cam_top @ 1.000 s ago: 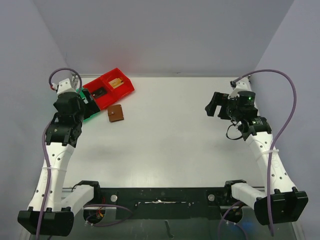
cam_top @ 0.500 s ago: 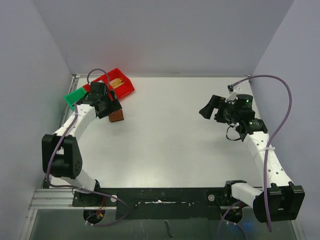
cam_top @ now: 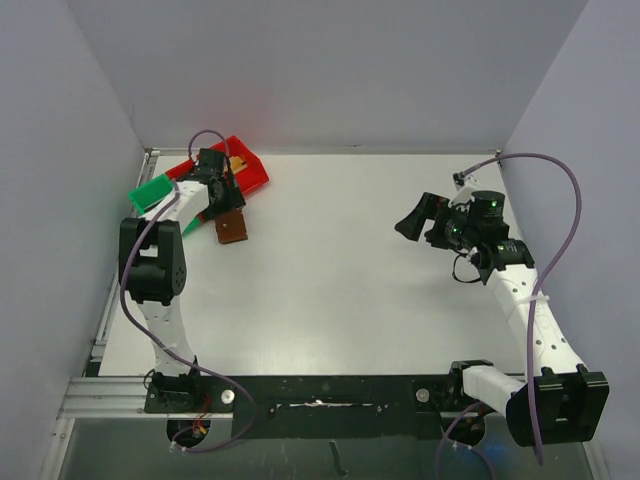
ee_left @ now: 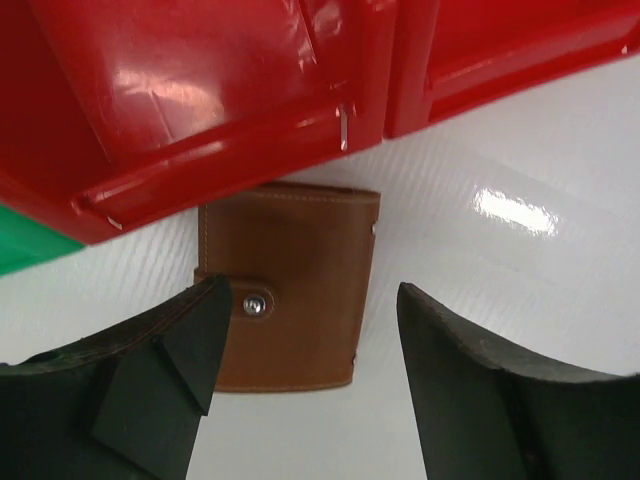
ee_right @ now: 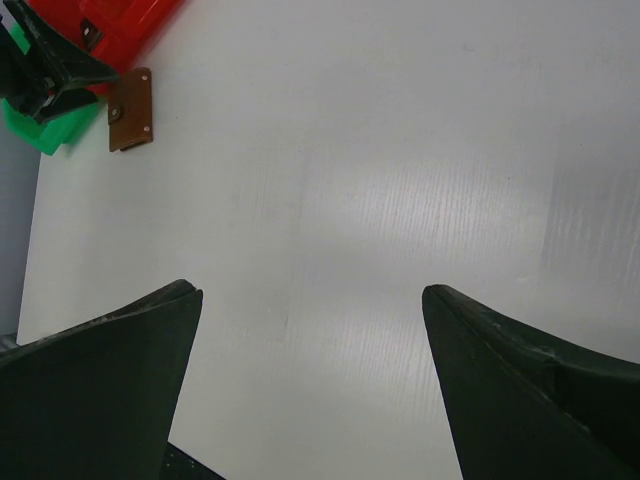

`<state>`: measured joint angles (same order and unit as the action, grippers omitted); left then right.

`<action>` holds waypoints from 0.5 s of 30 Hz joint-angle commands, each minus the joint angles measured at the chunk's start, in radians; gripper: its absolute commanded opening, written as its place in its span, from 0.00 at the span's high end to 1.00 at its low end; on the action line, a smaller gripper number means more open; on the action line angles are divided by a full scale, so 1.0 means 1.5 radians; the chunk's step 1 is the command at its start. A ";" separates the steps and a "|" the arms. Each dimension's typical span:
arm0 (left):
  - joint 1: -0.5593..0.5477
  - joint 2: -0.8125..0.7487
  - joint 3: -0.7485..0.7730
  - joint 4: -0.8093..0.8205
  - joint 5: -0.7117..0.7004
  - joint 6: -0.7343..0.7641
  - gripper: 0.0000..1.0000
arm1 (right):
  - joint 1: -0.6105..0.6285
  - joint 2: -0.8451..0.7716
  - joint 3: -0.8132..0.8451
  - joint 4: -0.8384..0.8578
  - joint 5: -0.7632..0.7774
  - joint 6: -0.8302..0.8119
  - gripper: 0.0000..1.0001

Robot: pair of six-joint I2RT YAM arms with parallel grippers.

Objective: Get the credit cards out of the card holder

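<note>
Brown leather card holder (ee_left: 285,290) is noted shut and flat on the table (ee_left: 520,300), just beside the red bin (ee_left: 250,90). Its long axis is judged to run toward the bin. The left gripper (ee_left: 312,310) is poised over it, fingers spread and empty. The right gripper (ee_right: 310,292) is spread too, well apart. Approach step: descent and a pinch across the width are called for.

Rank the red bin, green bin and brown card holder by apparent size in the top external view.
Largest: the red bin, though the left arm covers part of it.
Unranked: the green bin and the card holder. Their visible areas look alike, and the arm hides part of the bin.
</note>
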<state>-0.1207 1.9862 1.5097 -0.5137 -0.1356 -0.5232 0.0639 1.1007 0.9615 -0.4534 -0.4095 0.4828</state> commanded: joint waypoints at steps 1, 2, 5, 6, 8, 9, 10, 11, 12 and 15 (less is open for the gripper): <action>0.009 0.049 0.074 -0.012 -0.051 0.040 0.36 | -0.006 -0.019 -0.007 0.023 -0.017 0.009 0.02; 0.010 0.056 0.074 -0.015 -0.055 0.042 0.37 | -0.007 -0.016 -0.005 0.021 -0.018 0.009 0.02; 0.009 0.068 0.053 -0.017 -0.056 0.045 0.43 | -0.007 -0.004 0.006 0.006 -0.016 0.005 0.02; 0.007 0.066 0.042 -0.014 -0.054 0.045 0.45 | -0.007 0.000 0.007 0.003 -0.015 0.003 0.02; 0.004 0.058 0.010 -0.002 -0.053 0.046 0.49 | -0.007 0.004 0.007 0.001 -0.011 0.002 0.02; 0.003 0.051 -0.009 0.004 -0.051 0.046 0.50 | -0.007 0.005 0.006 0.000 -0.010 0.003 0.02; 0.001 0.044 -0.024 0.011 -0.045 0.045 0.52 | -0.007 0.006 0.005 0.001 -0.010 0.005 0.02; -0.002 0.037 -0.039 0.020 -0.037 0.044 0.53 | -0.007 0.006 0.003 0.003 -0.011 0.006 0.02; -0.010 0.032 -0.053 0.027 -0.030 0.046 0.55 | -0.007 0.007 0.000 0.006 -0.011 0.009 0.03; -0.039 0.017 -0.087 0.038 -0.026 0.050 0.59 | -0.007 0.009 -0.009 0.015 -0.011 0.012 0.03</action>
<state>-0.1230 2.0396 1.4574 -0.4477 -0.2058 -0.4637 0.0593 1.1110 0.9516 -0.4679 -0.4122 0.4873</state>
